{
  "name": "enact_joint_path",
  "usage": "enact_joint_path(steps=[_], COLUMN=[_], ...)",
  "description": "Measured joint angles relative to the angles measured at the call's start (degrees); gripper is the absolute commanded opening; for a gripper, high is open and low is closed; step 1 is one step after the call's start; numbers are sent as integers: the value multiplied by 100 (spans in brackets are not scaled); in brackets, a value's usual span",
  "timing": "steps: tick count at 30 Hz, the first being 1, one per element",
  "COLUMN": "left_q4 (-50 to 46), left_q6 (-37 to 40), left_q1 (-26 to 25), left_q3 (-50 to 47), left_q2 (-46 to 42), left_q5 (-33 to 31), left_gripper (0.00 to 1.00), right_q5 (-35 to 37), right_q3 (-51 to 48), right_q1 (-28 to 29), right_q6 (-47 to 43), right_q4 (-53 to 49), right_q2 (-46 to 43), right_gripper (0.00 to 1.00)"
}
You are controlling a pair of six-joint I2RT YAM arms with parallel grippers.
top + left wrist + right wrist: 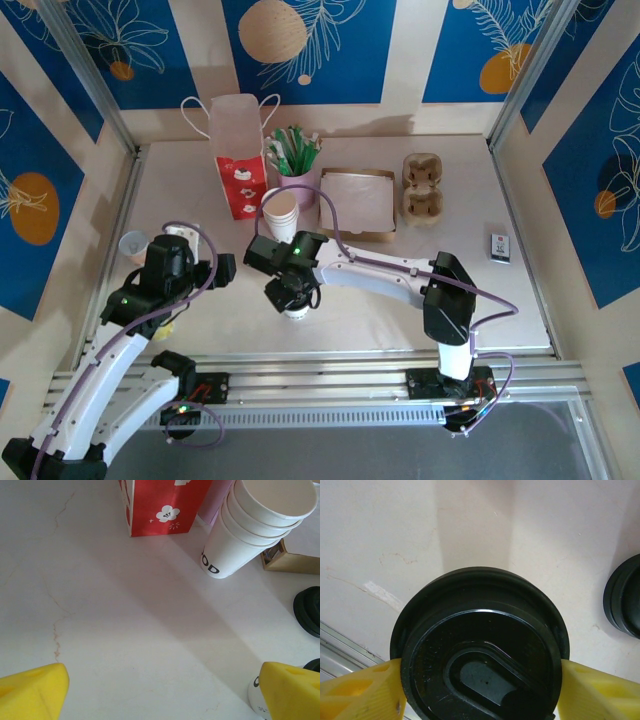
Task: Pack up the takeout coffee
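The takeout coffee [480,650], a white cup under a round black lid, stands on the table in front of the arms [294,311]. My right gripper [480,682] reaches down over it [290,296]; its yellow fingers [360,690] sit against the lid on both sides. Left of it, my left gripper [165,692] hovers open over bare table [222,270], nothing between its yellow fingers [30,692]. The cup's white side [253,698] peeks past the left gripper's right finger. The cardboard cup carrier [422,187] lies at the back right.
A stack of lidless white cups [281,212] [250,530] leans beside a red paper bag [240,170] [160,505]. A loose black lid lies close to the coffee. A purple cup of green sticks [297,165] and a flat tan box [357,203] stand behind.
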Motion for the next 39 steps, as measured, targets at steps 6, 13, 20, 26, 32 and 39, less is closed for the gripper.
enact_joint_path(steps=[6,13,20,26,32,39], left_q4=[0,0,0,0,0,0], left_q6=[0,0,2,0,2,0], left_q1=[0,0,0,0,0,0], left_q3=[0,0,-2,-2,-2,-2], left_q2=[0,-2,-4,-4,-4,-4], left_q5=[0,0,0,2,2,2], left_gripper=[97,97,97,97,97,97], right_q5=[87,166,212,192,57,-332], right_q3=[-4,-442,-1130,-1891,-2398,-2527], right_q1=[-11,-229,-647,-1563,-2769,-4472], right_q6=[4,11,52,44,-96,-481], right_q4=[-28,-107,-129,-125,-127,-39], right_q2=[-26,-601,-1364,-2286,-3193,-3519], right_gripper=[68,68,67,67,67,67])
